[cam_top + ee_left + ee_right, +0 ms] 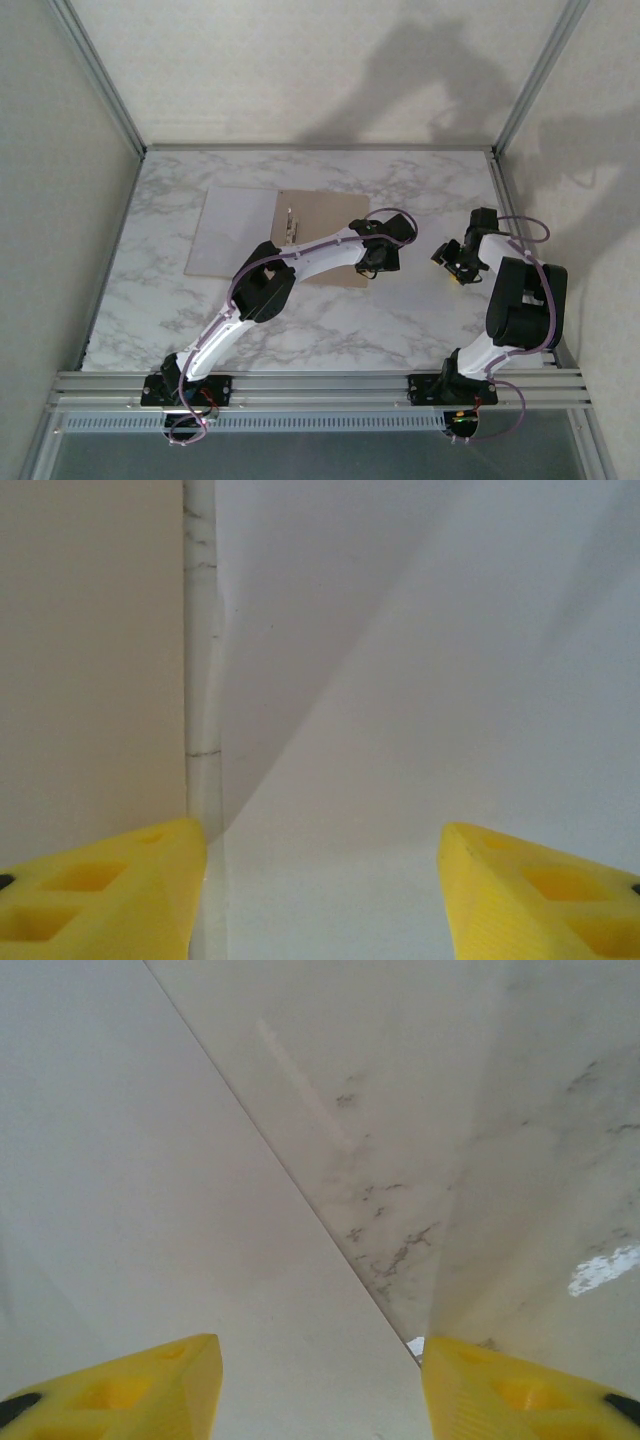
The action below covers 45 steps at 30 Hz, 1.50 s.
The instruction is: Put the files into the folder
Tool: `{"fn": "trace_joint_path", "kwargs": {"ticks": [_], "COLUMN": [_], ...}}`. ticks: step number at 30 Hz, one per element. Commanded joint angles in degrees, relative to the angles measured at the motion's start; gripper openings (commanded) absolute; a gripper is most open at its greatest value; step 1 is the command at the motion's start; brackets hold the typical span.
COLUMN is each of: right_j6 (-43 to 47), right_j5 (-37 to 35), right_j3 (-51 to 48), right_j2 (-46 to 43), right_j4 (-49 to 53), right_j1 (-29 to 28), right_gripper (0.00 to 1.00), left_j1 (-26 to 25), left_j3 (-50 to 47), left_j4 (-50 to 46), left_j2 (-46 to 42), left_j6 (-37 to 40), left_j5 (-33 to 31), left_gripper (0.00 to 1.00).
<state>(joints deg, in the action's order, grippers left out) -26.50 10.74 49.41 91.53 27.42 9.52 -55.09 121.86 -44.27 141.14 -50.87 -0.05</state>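
The folder (pixel 325 240) lies open on the marble at the back left. Its right half is tan, a small metal clip (pixel 291 222) sits on the spine, and its left half (pixel 238 230) looks pale grey-white. I cannot tell whether that is a sheet. My left gripper (pixel 380 262) hangs at the folder's right edge. In the left wrist view it (pixel 322 830) is open over a white file sheet (pixel 420 710), with the tan folder (pixel 90 660) beyond a thin marble strip. My right gripper (pixel 447 262) is open too (pixel 320 1342), over a white sheet (pixel 150 1190) whose edge runs diagonally.
Marble tabletop (pixel 330 330) bounded by aluminium rails, with grey walls on the left (pixel 60 200) and right. The right arm's big elbow (pixel 525 300) stands near the right edge. Bare marble (pixel 400 1160) shows to the right of the sheet in the right wrist view.
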Motion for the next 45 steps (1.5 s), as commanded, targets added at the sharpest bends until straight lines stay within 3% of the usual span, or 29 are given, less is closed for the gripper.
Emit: {"fn": "trace_joint_path", "kwargs": {"ticks": [1,19,45], "right_j6": [0.6,0.9,-3.0], "right_j5": [1.4,3.0,11.4], "right_j3": [1.1,1.0,-2.0], "right_j2": [0.9,3.1,4.2], "right_j4": [0.0,0.3,-3.9], "right_j1": [-0.5,-1.5,-1.7], "right_gripper": [0.56,0.55,0.56], "left_j1": [-0.4,-0.3,0.8], "left_j3": [-0.1,-8.0,-14.2], "left_j4": [-2.8,11.1,18.2], "left_j2": [-0.1,-2.0,-5.4], "left_j6": [-1.0,0.6,0.0], "left_j5": [-0.8,7.9,11.7], "left_gripper": [0.63,0.56,0.80]}}
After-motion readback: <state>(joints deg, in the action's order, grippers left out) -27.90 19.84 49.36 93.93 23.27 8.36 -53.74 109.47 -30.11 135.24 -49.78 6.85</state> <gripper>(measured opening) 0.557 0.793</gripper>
